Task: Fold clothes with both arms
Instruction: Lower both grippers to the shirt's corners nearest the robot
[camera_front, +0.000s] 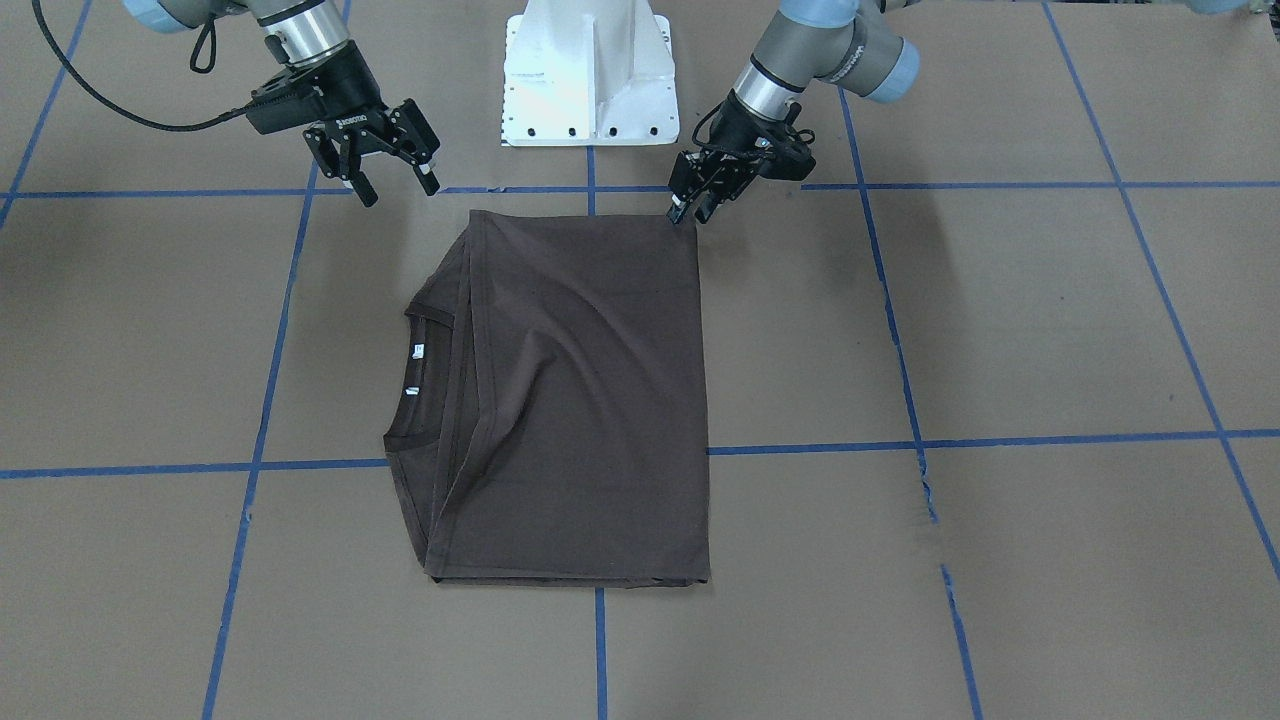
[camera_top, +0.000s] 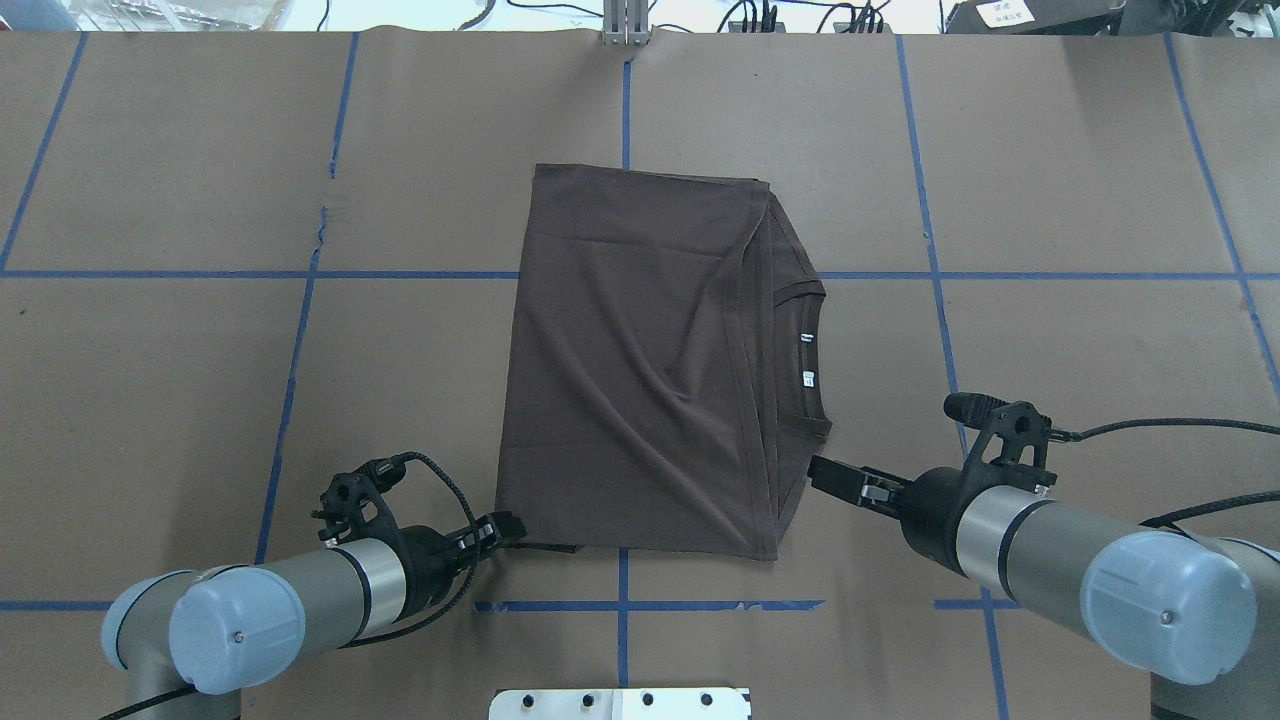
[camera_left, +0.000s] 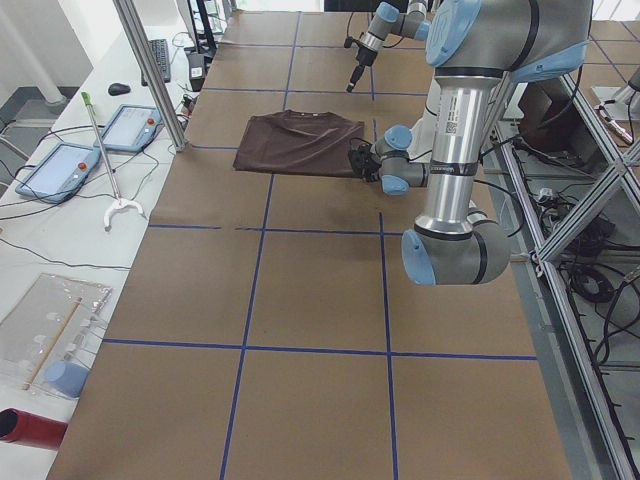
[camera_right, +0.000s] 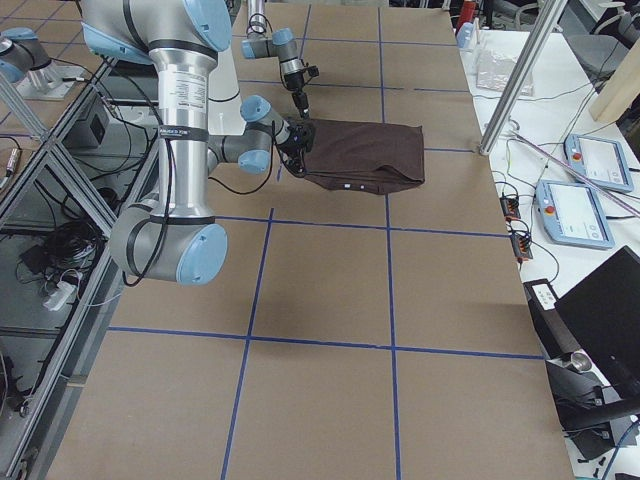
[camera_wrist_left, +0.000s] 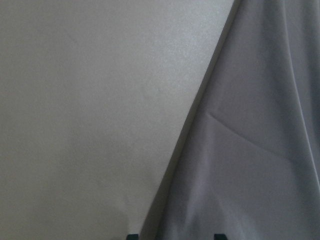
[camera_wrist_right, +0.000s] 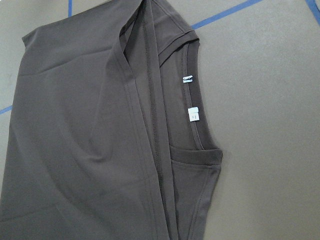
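Brown paper covers the table (camera_top: 200, 400), marked into squares by blue tape. One dark brown T-shirt (camera_top: 640, 370) lies flat at the centre of the overhead view, already folded into a rough rectangle. Its collar (camera_wrist_right: 200, 90) and two small white tags (camera_wrist_right: 193, 114) show along its right edge.

Two arms work here, each with one gripper. The left gripper (camera_front: 688, 212) sits at the shirt's lower-left corner in the overhead view. Its fingers stand slightly apart, and the wrist view shows the cloth edge running between the two tips, so it appears set to grasp and not yet pinching. The right gripper (camera_front: 398, 183) is spread wide and holds nothing, just off the shirt's lower-right corner in that view.

The step in hand looks like taking hold for a further fold. Next, the right gripper likely needs to reach its corner. Both would then close through all layers and carry that edge evenly toward the top edge.
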